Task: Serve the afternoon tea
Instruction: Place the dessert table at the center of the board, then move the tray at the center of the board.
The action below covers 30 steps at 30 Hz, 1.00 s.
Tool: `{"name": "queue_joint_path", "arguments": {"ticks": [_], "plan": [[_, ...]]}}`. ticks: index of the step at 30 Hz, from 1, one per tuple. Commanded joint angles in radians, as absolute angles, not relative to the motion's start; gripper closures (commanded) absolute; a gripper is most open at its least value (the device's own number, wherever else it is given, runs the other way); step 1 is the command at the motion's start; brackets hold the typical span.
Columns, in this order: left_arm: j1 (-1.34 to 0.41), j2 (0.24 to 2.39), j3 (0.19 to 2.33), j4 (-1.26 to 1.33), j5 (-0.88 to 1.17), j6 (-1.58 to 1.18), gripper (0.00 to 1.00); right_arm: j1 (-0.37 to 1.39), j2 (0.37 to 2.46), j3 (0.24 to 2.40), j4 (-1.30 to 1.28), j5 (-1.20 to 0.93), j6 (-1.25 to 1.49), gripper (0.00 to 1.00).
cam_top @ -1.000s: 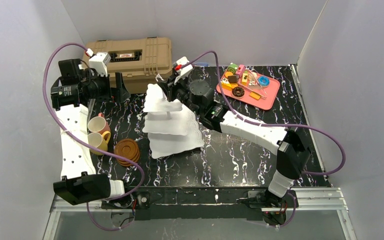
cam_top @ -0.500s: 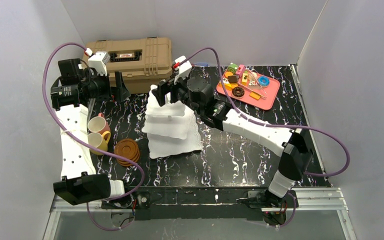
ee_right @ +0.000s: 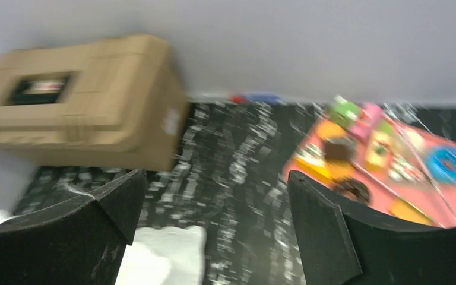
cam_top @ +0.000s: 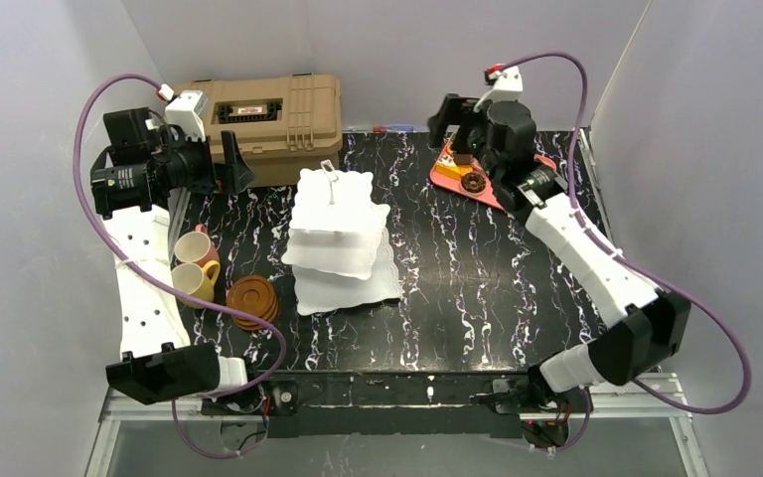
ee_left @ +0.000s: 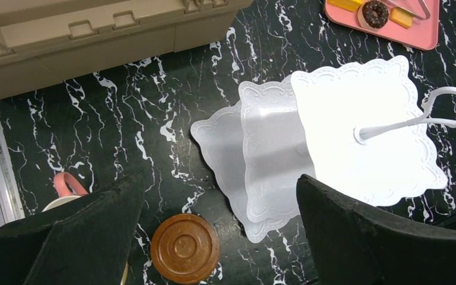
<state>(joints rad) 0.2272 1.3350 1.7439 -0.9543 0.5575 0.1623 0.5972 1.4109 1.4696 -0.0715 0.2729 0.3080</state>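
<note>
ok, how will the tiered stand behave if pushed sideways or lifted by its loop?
The stand is tall and three-tiered, so a high push may tip it rather than slide it; push low. The wire loop looks thin: lifted there, the stand would probably swing.

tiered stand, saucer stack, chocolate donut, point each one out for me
tiered stand (cam_top: 353, 209): top external view, top plate, right of the post
saucer stack (ee_left: 185, 247): left wrist view, centre of the top saucer
chocolate donut (ee_left: 369, 14): left wrist view, left side of its ring
</note>
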Motion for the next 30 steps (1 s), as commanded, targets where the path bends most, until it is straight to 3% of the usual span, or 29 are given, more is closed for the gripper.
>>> {"name": "queue_joint_path", "arguments": {"ticks": [1, 8, 16, 23, 30], "plan": [[0.233, 1.335, 1.776, -0.995, 0.604, 0.154, 0.02, 0.453, 1.533, 1.393, -0.213, 0.265, 0.346, 0.05], [0.232, 1.326, 1.758, -1.000, 0.619, 0.164, 0.02, 0.370, 1.751, 1.428, -0.154, 0.158, 0.287, 0.16], [0.232, 1.327, 1.745, -0.999, 0.632, 0.176, 0.02, 0.370, 2.020, 1.660, -0.168, 0.167, 0.209, 0.29], [0.232, 1.332, 1.737, -0.999, 0.624, 0.192, 0.02, 0.369, 2.184, 1.771, -0.179, 0.153, 0.240, 0.33], [0.232, 1.334, 1.726, -0.988, 0.614, 0.204, 0.02, 0.383, 2.220, 1.717, -0.123, 0.132, 0.293, 0.36]]}}
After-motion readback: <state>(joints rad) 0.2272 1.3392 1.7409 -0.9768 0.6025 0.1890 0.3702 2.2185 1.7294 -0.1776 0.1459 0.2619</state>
